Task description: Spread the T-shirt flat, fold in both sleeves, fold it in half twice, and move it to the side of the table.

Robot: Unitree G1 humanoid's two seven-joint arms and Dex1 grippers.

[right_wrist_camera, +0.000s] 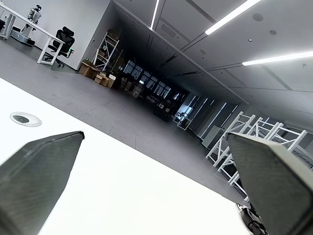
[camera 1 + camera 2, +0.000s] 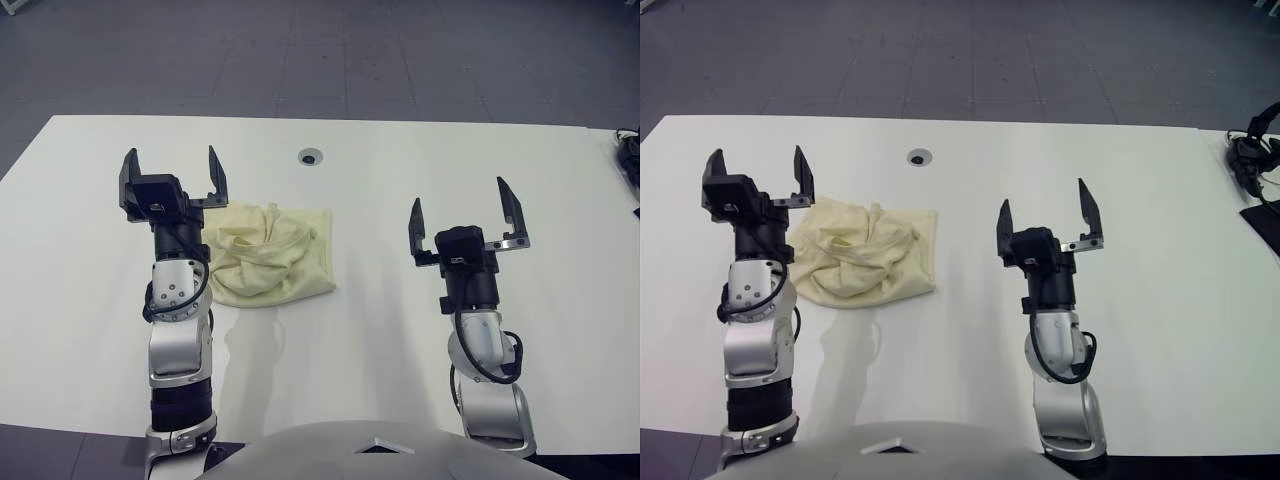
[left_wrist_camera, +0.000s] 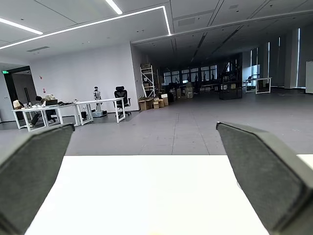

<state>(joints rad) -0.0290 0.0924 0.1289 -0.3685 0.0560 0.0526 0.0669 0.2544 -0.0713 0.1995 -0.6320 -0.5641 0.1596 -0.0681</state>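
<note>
Left eye view: pale yellow cloth T-shirt (image 2: pixel 270 252), bunched into a crumpled heap with twisted folds at its middle, lying on the white flat counter (image 2: pixel 400 340). It is not yet spread, so I judge the task to be at its first step.
Left gripper (image 2: pixel 172 160): black, two-fingered, raised just beside the T-shirt on its left, its forearm overlapping the heap's left edge. The fingers are wide apart and hold nothing, probably placed here to take an edge.
Right gripper (image 2: pixel 458 195): black, two-fingered, well apart from the T-shirt on its right, above bare counter. The fingers are wide apart and empty.
Round grey cable grommet (image 2: pixel 311 156): set in the counter beyond the T-shirt, near its far right corner, not touching it.
Left wrist view: dark fingers (image 3: pixel 34 171) frame open counter, with nothing between them.
Next move, as judged: each gripper needs its own hem or shoulder to pull apart, and the tangled folds may hide these.
</note>
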